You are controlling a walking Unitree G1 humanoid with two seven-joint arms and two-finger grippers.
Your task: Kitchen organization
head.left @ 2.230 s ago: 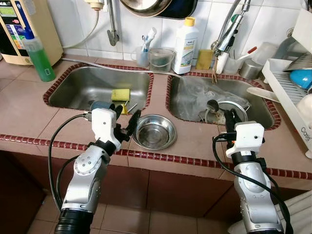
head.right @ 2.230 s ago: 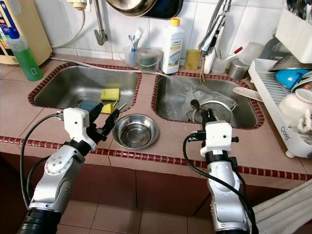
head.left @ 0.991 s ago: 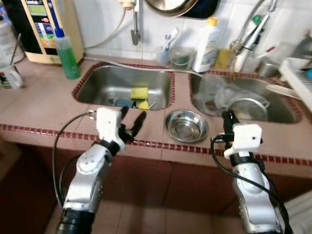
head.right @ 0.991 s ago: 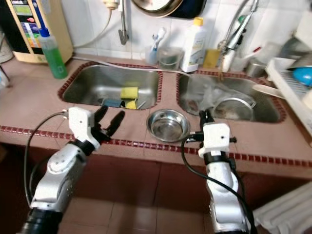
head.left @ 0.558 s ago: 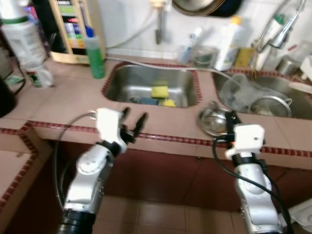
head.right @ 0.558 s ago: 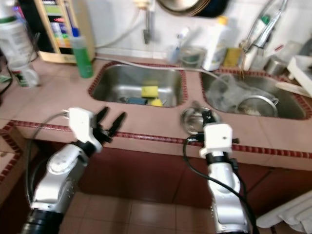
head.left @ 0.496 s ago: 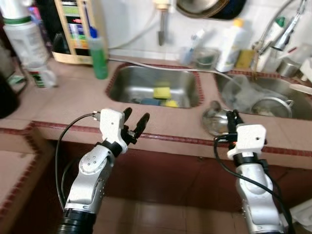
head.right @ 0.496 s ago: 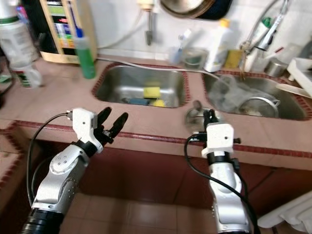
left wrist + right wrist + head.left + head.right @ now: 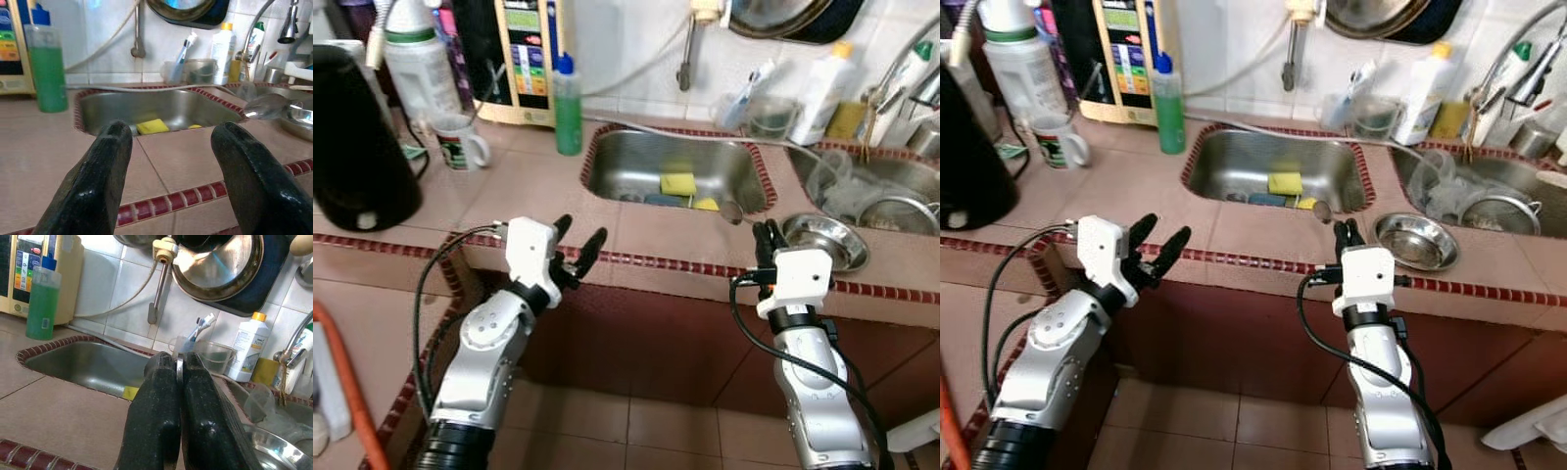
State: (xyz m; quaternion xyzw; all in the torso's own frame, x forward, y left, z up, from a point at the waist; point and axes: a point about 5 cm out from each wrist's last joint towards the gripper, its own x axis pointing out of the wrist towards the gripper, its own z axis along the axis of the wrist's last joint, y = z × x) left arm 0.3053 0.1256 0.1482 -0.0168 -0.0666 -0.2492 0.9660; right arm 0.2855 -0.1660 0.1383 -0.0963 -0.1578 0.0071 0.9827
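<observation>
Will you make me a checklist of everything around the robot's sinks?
Surface: pink tiled counter.
Job's things: steel bowl on the counter; spoon; yellow sponge in the left sink.
Clutter: green bottle, mug, black kettle.
End effectors: left end effector open before the counter edge; right end effector shut on the spoon.
Cables: black cable at each wrist.
Surroundings: white tiled wall, hanging pan.

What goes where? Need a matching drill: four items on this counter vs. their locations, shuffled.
Items:
1. green bottle
2. steel bowl
3. yellow sponge
4. spoon

Places:
A. pinched in the right gripper
B. inside the sink
C. standing on the counter, left of the sink
D. on the counter near its front edge, right of the right gripper

Pairs: 1-C, 2-D, 3-B, 4-A
</observation>
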